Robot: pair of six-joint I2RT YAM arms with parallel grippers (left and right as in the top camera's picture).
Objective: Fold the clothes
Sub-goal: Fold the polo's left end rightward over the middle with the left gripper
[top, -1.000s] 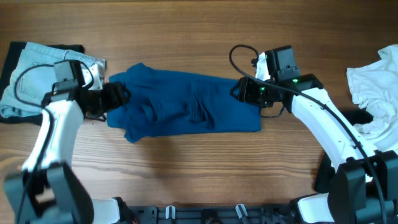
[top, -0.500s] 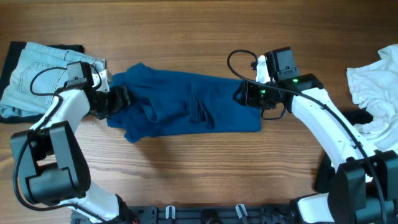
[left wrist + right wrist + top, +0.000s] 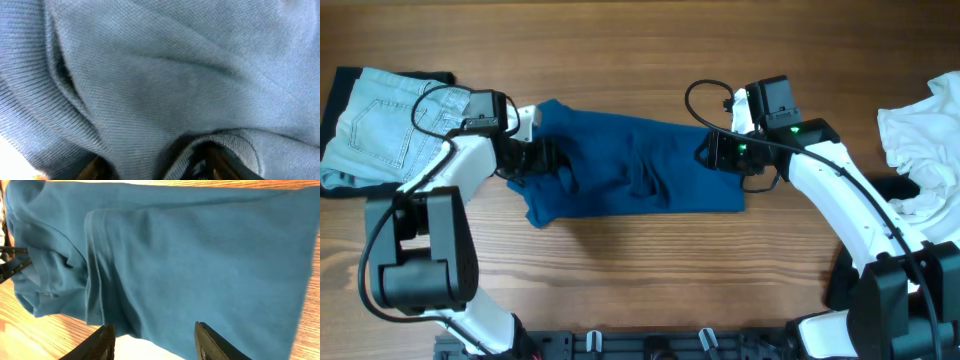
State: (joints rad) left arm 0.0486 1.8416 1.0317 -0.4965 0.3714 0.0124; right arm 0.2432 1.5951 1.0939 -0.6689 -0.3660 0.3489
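Note:
The deep-blue shirt (image 3: 650,165) lies crumpled across the middle of the wooden table. My left gripper (image 3: 548,158) is closing on the shirt's left part, with the fabric bunched around it. In the left wrist view the blue fabric (image 3: 160,75) fills the frame and drapes over the fingers (image 3: 160,167), which barely show. My right gripper (image 3: 705,152) is open and hovers over the shirt's right end. In the right wrist view its fingers (image 3: 155,340) are spread wide above the shirt's edge (image 3: 200,255), holding nothing.
Light-blue jeans (image 3: 380,120) lie on a dark garment (image 3: 342,78) at the back left. A white garment (image 3: 920,135) is heaped at the right edge. Bare wood (image 3: 620,270) runs along the front.
My left gripper has moved right, nudging the shirt's left part towards the middle. The right arm has stayed in place.

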